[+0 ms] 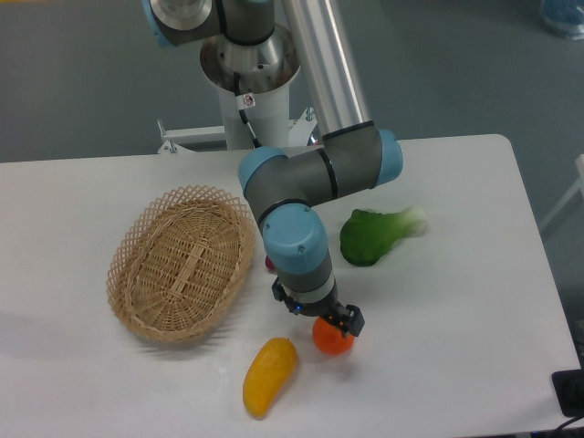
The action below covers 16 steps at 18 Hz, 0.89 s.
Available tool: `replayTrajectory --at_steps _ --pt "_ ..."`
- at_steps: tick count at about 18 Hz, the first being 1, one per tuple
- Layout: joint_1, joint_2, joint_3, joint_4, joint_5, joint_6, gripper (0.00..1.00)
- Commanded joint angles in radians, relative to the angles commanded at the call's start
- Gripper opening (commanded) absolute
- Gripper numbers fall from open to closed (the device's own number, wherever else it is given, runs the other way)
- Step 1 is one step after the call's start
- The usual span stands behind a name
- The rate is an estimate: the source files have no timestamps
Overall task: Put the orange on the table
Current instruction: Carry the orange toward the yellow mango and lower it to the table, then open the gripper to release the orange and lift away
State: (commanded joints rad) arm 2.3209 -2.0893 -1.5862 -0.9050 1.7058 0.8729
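Note:
The orange [332, 340] is small, round and bright, at the front middle of the white table [456, 301]. My gripper [327, 325] points straight down onto it and covers its top. The black fingers [352, 320] hang open just above the fruit, so the gripper is not holding the orange. The orange is at or just above the tabletop; I cannot tell whether it touches. It lies to the right of the basket, outside it.
An oval wicker basket [182, 265] stands at the left. A yellow-orange mango-shaped fruit [268, 375] lies just left of the orange. A green leafy vegetable [374, 235] lies behind on the right. A small red thing [271, 265] peeks out behind the arm.

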Motion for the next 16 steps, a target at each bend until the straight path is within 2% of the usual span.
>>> replayTrajectory --at_steps 4,13,16 --pt "0.018 0.011 0.009 0.017 -0.003 -0.015 1.0" --pt "0.092 0.048 0.017 0.014 -0.032 -0.005 1.0" --pt "0.153 0.067 0.026 0.008 -0.089 0.008 1.0"
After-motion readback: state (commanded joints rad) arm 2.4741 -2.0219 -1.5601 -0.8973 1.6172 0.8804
